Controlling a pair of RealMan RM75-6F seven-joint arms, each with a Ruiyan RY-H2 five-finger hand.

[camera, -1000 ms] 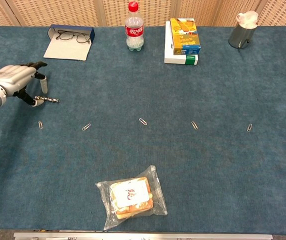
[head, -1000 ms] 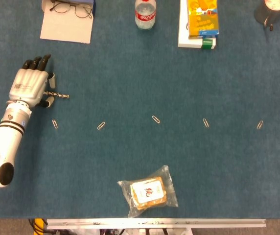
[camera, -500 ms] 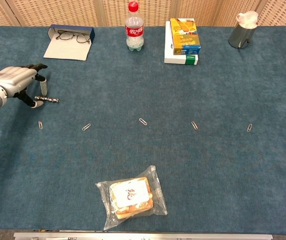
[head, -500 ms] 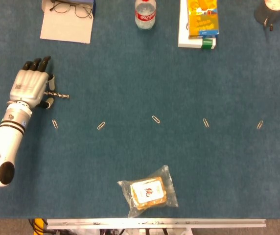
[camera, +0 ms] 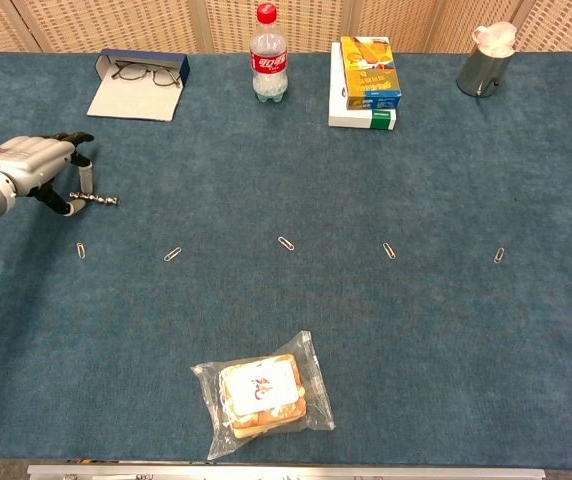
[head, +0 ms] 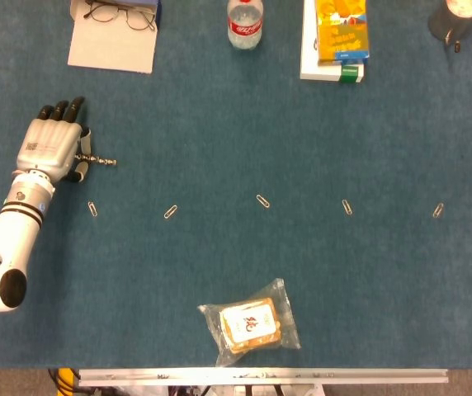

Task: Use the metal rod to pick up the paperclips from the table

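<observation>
The metal rod [head: 100,160] [camera: 99,199] lies on the blue cloth at the far left, pointing right. My left hand [head: 50,147] [camera: 26,167] is over its left end, and the thumb and a finger pinch that end from both sides while the rod rests on the table. Several paperclips lie in a row across the middle: the leftmost paperclip [head: 93,208] [camera: 81,250] just below the hand, another paperclip [head: 170,212], a middle paperclip [head: 262,200], one more paperclip, and the rightmost paperclip [head: 438,210]. The right hand does not show in either view.
A bagged snack [head: 251,324] lies near the front edge. Along the back stand a glasses case with spectacles [head: 114,33], a plastic bottle [head: 244,23], stacked boxes [head: 335,41] and a metal cup [head: 452,21].
The left hand's thumb and finger have drawn in against the rod's left end. The rod and paperclips have not moved.
</observation>
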